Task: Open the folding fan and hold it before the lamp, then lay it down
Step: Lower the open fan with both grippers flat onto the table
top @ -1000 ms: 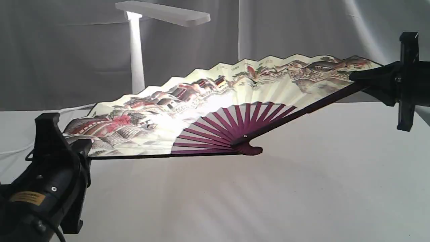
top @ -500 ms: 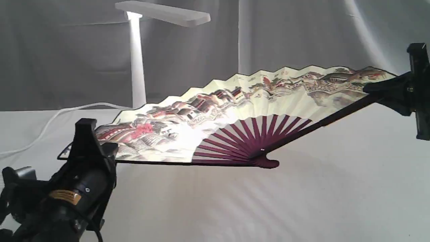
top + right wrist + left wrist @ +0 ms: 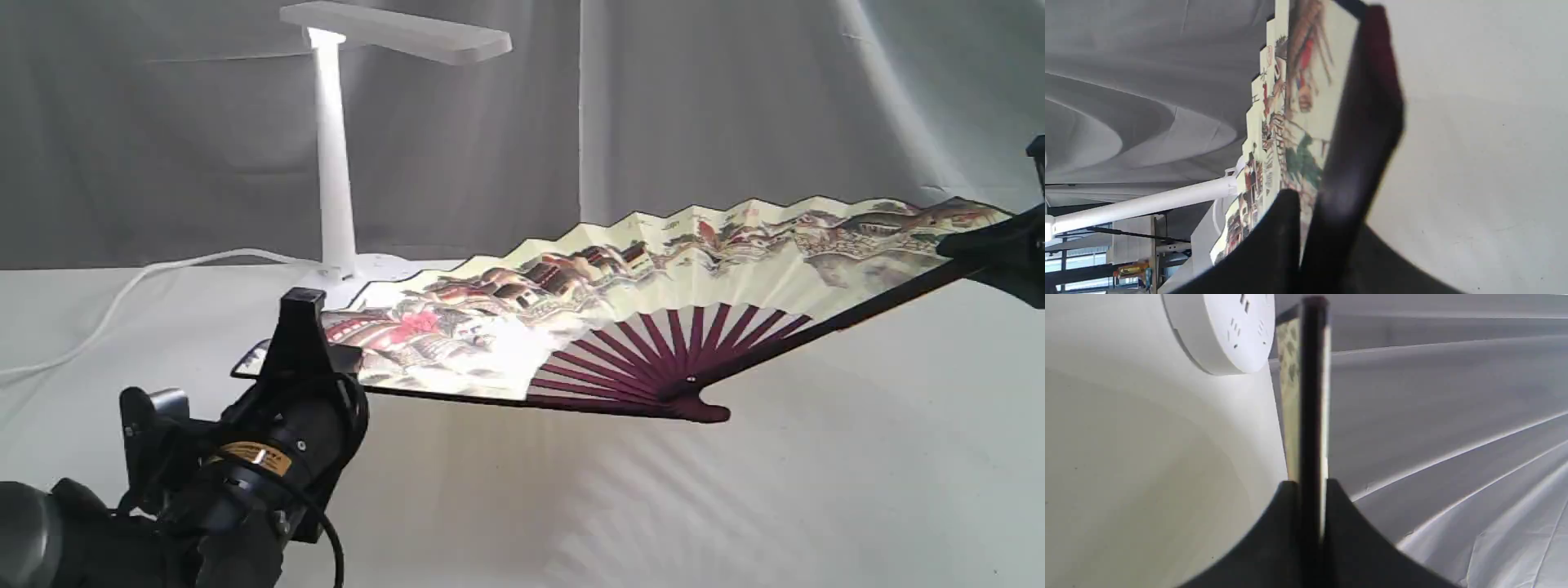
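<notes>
Over the table (image 3: 816,490) we are clamping the folding fan (image 3: 653,269) crosswise between left end effector (image 3: 320,353) and right end effector (image 3: 992,245)

A folding fan (image 3: 653,269), spread wide to show its painted village and red blossoms, hangs tilted over a white-draped table (image 3: 816,490). The left gripper (image 3: 304,347) clamps the lower guard, the right gripper (image 3: 992,249) the raised one at the frame's edge. A white lamp (image 3: 335,163) stands behind the fan's left end, its cord (image 3: 147,273) trailing leftward before a grey curtain (image 3: 735,98).
</notes>
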`<state>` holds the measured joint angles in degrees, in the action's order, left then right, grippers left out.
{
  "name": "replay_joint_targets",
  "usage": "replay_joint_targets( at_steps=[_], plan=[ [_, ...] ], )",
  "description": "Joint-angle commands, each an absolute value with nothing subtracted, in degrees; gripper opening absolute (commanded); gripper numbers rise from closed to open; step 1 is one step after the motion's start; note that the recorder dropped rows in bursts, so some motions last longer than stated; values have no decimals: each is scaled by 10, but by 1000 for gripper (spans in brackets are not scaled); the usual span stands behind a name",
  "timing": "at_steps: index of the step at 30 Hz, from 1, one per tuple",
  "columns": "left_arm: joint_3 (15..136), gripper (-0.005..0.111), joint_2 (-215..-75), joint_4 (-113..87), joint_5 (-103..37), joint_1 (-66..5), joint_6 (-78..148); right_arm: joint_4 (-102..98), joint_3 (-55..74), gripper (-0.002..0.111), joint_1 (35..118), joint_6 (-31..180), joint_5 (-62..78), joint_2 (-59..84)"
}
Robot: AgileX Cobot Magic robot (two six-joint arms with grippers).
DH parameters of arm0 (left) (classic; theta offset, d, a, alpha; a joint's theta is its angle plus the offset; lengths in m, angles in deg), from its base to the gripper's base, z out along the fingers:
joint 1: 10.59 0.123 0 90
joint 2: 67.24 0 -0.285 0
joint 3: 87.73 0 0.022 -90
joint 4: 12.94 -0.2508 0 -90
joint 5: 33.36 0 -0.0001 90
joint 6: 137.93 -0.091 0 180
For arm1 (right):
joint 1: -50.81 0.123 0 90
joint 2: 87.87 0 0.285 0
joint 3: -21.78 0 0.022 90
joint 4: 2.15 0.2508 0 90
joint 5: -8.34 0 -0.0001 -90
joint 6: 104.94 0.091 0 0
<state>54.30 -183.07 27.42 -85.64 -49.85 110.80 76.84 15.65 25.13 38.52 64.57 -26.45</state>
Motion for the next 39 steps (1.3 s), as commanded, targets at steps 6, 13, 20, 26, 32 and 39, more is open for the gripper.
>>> replay_joint_targets(
  at_steps=[6, 13, 20, 26, 32, 39],
  plan=[
    [574, 0, -1866, 222, -871, -498, 1182, 728, 157, 29, 248, 354, 631, -293],
    [580, 0, -1892, 224, -871, -498, 1189, 725, 157, 41, 246, 354, 628, -321],
    [580, 0, -1924, 212, -871, -498, 1200, 701, 157, 56, 246, 355, 628, -346],
    [580, 0, -1952, 192, -870, -498, 1200, 654, 157, 57, 246, 358, 628, -349],
    [580, 3, -1971, 173, -871, -498, 1202, 560, 157, 57, 246, 388, 628, -349],
    [580, 21, -1971, 159, -874, -498, 1169, 521, 157, 57, 246, 395, 641, -349]
  ],
)
